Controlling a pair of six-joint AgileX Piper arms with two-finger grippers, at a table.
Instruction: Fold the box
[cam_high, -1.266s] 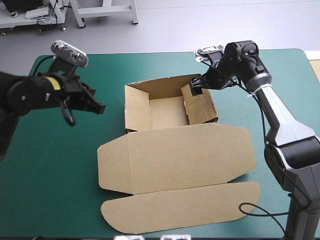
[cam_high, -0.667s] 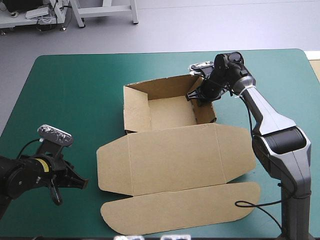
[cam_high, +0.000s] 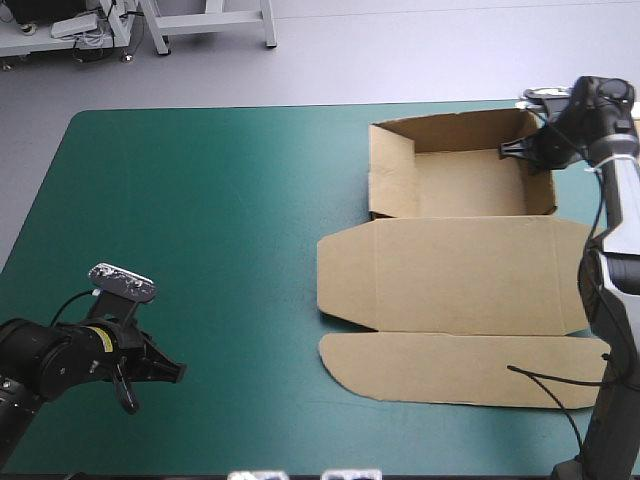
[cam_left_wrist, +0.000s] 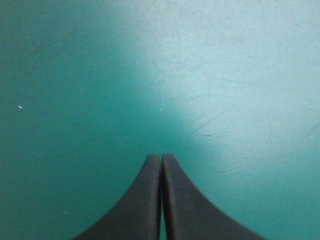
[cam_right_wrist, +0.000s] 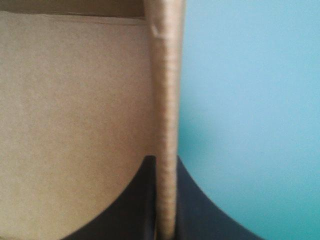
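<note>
The brown box (cam_high: 455, 185) stands as an open tray near the table's far right corner, walls raised, its lid (cam_high: 450, 275) flat toward the front with a long rounded flap (cam_high: 460, 370) beyond it. My right gripper (cam_high: 514, 152) is at the tray's right wall, shut on it. In the right wrist view the wall's edge (cam_right_wrist: 167, 90) runs up between the black fingers (cam_right_wrist: 192, 200). My left gripper (cam_high: 172, 371) hangs low near the front left, far from the box. It is shut on nothing, over bare cover (cam_left_wrist: 161, 159).
The lid and flap reach nearly to the table's right edge (cam_high: 622, 130). A wide stretch of teal-green cover (cam_high: 220, 220) lies between my left gripper and the box.
The right gripper pressed the tray's inner flap in, shut on the right wall and drew the whole box right and farther back. The left arm drew back to the front left.
</note>
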